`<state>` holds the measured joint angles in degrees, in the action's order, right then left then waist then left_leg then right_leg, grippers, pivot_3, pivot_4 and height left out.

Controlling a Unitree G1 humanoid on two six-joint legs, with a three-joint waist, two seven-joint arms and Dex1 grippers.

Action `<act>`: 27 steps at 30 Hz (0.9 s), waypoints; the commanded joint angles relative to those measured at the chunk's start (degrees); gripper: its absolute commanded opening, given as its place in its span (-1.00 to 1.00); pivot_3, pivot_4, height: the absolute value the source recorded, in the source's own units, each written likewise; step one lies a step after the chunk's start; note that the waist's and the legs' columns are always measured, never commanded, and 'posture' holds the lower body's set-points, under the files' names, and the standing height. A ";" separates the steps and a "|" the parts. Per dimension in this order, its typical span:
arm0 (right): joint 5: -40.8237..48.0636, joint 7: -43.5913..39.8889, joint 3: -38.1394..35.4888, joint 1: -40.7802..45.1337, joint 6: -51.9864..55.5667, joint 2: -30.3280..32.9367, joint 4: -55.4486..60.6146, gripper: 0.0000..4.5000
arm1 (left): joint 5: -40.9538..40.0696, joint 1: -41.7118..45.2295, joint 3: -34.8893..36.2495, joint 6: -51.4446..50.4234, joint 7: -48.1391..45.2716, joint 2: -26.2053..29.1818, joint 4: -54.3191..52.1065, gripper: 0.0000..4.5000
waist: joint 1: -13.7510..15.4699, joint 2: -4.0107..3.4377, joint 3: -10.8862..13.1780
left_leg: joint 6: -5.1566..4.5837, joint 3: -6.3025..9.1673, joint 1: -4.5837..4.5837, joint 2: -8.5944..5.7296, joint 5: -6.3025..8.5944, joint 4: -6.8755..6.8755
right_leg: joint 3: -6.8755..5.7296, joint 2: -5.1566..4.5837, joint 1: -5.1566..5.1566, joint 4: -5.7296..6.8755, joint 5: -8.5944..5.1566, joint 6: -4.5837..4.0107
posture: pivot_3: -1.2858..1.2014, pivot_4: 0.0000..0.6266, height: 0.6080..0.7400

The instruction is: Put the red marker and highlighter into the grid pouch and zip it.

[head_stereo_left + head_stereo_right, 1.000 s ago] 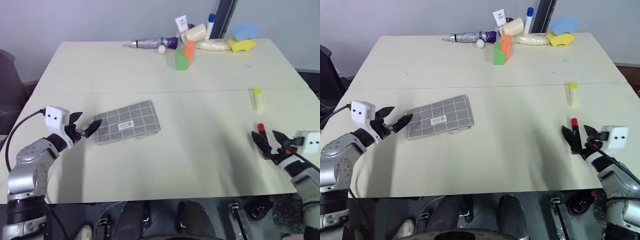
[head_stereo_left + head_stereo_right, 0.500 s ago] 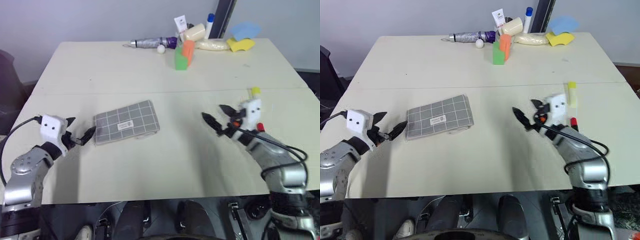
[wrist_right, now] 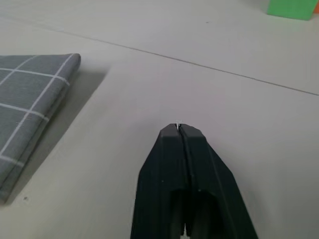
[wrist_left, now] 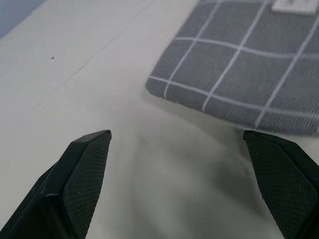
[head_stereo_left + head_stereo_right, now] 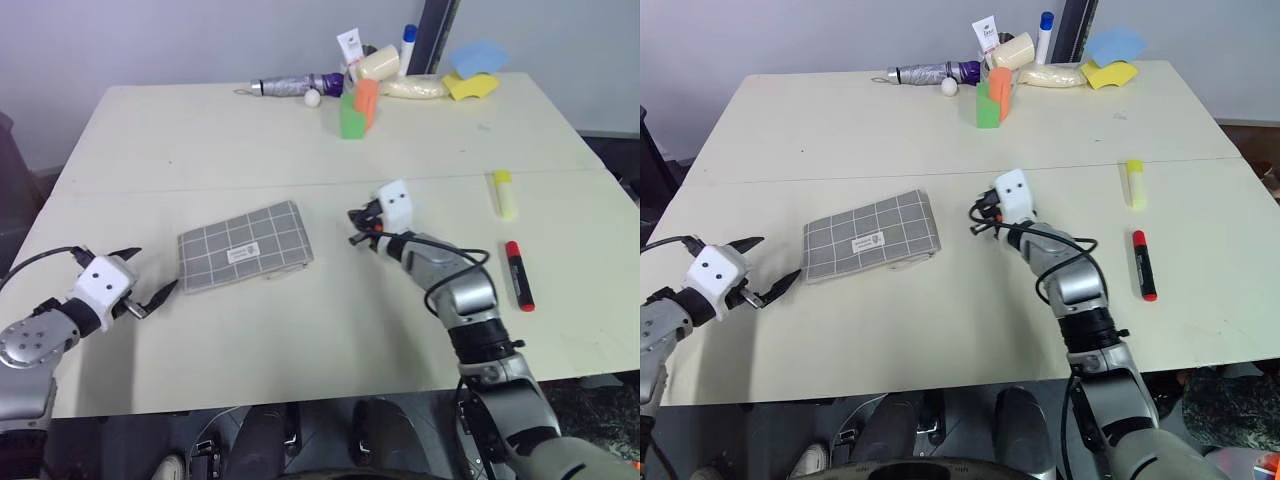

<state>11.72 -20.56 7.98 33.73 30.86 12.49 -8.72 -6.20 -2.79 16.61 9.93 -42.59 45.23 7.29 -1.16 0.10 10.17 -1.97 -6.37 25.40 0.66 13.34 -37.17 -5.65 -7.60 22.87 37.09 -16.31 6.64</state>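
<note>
Lying flat near the table's left side: grey fabric grid pouch with white lines and label (image 5: 243,248), likely soft and floppy, best pinched at the zipper edge. Resting well apart at right: slim red marker (image 5: 518,275) and pale-yellow highlighter (image 5: 505,193), probably light and prone to rolling. Hovering spread wide beside the pouch: left gripper (image 5: 146,281). Pointing toward the pouch, pressed together and empty: right gripper (image 5: 358,228).

Counter (image 5: 250,130): cream top, seam running across the middle. Far edge, clutter in one group: folded umbrella (image 5: 290,86), grey w/ purple handle, lying flat; small white ball (image 5: 313,97) just beside it; green block (image 5: 351,117) touching orange block (image 5: 366,98), both upright; white tube (image 5: 349,46); cream bottle (image 5: 375,64); blue-capped bottle (image 5: 407,48); yellow sponge (image 5: 470,86) w/ blue sponge (image 5: 479,57) behind.
</note>
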 commanded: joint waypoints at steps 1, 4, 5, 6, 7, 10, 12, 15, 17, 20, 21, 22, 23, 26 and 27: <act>-2.74 1.63 1.01 3.15 -1.57 -2.10 -3.38 -0.97 | 2.18 2.55 -1.35 7.18 -1.99 2.45 5.54 1.00 | 0.09 0.00 0.00 | 0.00 -0.02 0.01 0.00 0.00 0.00 | 0.00 0.01 0.01 0.01 0.00 0.00 | 0.03 -0.52 1.00; -5.39 3.92 1.21 5.69 -3.28 -3.93 -8.82 -0.97 | 3.41 5.11 -3.43 12.06 -4.12 4.20 10.28 1.00 | 0.11 0.00 0.00 | -0.01 -0.07 0.00 -0.01 0.00 -0.02 | -0.02 0.00 0.01 0.02 0.00 0.00 | 0.03 -0.52 1.00; -5.65 4.26 0.94 6.80 -4.02 -4.75 -11.15 -0.97 | 3.93 6.20 -4.55 14.40 -5.34 4.87 12.17 1.00 | 0.05 0.00 0.00 | -0.01 -0.08 0.00 -0.01 0.00 -0.02 | -0.02 -0.01 0.01 0.03 0.00 0.00 | 0.03 -0.52 1.00; -5.89 4.32 0.87 7.75 -4.64 -5.41 -13.08 -0.97 | 4.42 7.30 -5.64 16.53 -6.37 5.38 13.94 1.00 | 0.04 0.00 0.00 | -0.01 -0.09 -0.02 -0.01 0.00 -0.02 | -0.02 0.00 0.01 0.04 0.00 0.00 | 0.03 -0.52 1.00; -6.08 3.98 1.01 8.56 -5.22 -5.95 -14.66 -0.97 | 4.92 8.38 -6.71 18.55 -7.17 5.75 15.58 1.00 | 0.04 -0.01 0.00 | 0.00 -0.10 -0.02 -0.01 -0.01 -0.01 | -0.02 0.00 0.03 0.06 0.00 0.00 | 0.03 -0.52 1.00; -7.04 2.14 2.48 10.36 -6.48 -7.56 -17.81 -0.97 | 5.90 11.18 -9.42 23.60 -8.97 5.99 19.38 1.00 | -0.03 -0.02 -0.01 | 0.00 -0.18 -0.02 -0.01 -0.01 0.00 | -0.02 -0.01 0.07 0.08 0.00 0.00 | 0.03 -0.52 1.00; -7.92 0.85 3.71 12.12 -6.83 -9.04 -20.55 -0.97 | 6.89 13.18 -11.42 27.52 -10.06 5.96 21.68 1.00 | -0.03 -0.03 -0.01 | -0.01 -0.21 -0.02 0.00 -0.01 0.00 | -0.02 -0.01 0.07 0.09 0.00 0.01 | 0.03 -0.52 1.00; -8.76 -0.68 4.38 14.31 -8.27 -10.79 -24.34 -0.97 | 7.27 15.64 -13.54 31.47 -11.03 5.28 23.98 1.00 | -0.04 -0.04 -0.03 | -0.01 -0.24 -0.04 0.01 -0.01 0.00 | -0.02 0.00 0.07 0.11 0.00 0.01 | 0.03 -0.52 1.00; -9.22 -1.59 4.44 15.18 -9.17 -11.55 -25.95 -0.97 | 6.98 16.77 -14.47 32.92 -11.35 4.80 25.03 1.00 | -0.03 -0.04 -0.03 | -0.02 -0.27 -0.04 0.01 -0.01 0.00 | -0.02 0.00 0.07 0.11 0.00 0.01 | 0.03 -0.52 1.00; -9.64 -3.96 5.19 15.76 -9.70 -12.55 -26.54 -0.97 | 6.54 17.82 -15.84 34.55 -11.63 3.98 25.67 1.00 | 0.06 -0.05 -0.03 | -0.05 -0.30 -0.04 0.01 0.00 0.00 | -0.02 -0.01 0.06 0.11 0.00 0.01 | 0.03 -0.52 1.00; -9.81 -4.74 5.51 15.78 -9.75 -12.73 -26.49 -0.97 | 6.34 17.98 -16.20 35.00 -11.75 3.74 25.69 1.00 | 0.05 -0.04 -0.04 | -0.05 -0.30 -0.04 0.01 0.00 -0.01 | -0.02 -0.01 0.05 0.11 0.01 0.01 | 0.03 -0.52 1.00; -9.89 -5.58 5.83 15.64 -9.65 -12.80 -26.23 -0.97 | 6.13 18.02 -16.47 35.51 -11.86 3.57 25.68 1.00 | 0.02 -0.04 -0.04 | -0.05 -0.30 -0.04 0.01 0.00 -0.01 | -0.02 -0.01 0.05 0.11 0.01 0.01 | 0.03 -0.52 1.00; -9.94 -6.30 6.05 15.47 -9.58 -12.81 -25.97 -0.97 | 5.95 18.02 -16.63 35.90 -11.95 3.44 25.68 1.00 | 0.00 -0.05 -0.04 | -0.05 -0.30 -0.04 0.01 0.00 -0.01 | -0.02 -0.01 0.06 0.11 0.01 0.01 | 0.03 -0.52 1.00; -10.18 -8.02 6.52 14.71 -9.56 -12.73 -24.93 -0.97 | 4.90 17.80 -16.88 36.30 -12.13 2.86 25.03 1.00 | -0.08 -0.05 -0.04 | -0.05 -0.30 -0.04 0.02 0.00 -0.01 | -0.03 -0.01 0.06 0.11 0.01 0.01 | 0.03 -0.52 1.00; -10.32 -8.69 6.78 14.37 -9.59 -12.68 -24.48 -0.97 | 4.38 17.70 -17.01 36.38 -12.26 2.64 24.61 1.00 | -0.08 -0.05 -0.04 | -0.06 -0.30 -0.05 0.02 0.00 -0.01 | -0.02 -0.01 0.06 0.11 0.01 0.01 | 0.03 -0.52 1.00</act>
<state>1.30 -27.65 13.79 48.21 21.71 0.69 -35.15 -1.78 16.04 1.83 45.69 -53.20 48.72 32.60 -1.24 0.05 10.13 -2.03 -6.68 25.35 0.67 13.34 -37.18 -5.67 -7.61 22.93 37.20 -16.30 6.65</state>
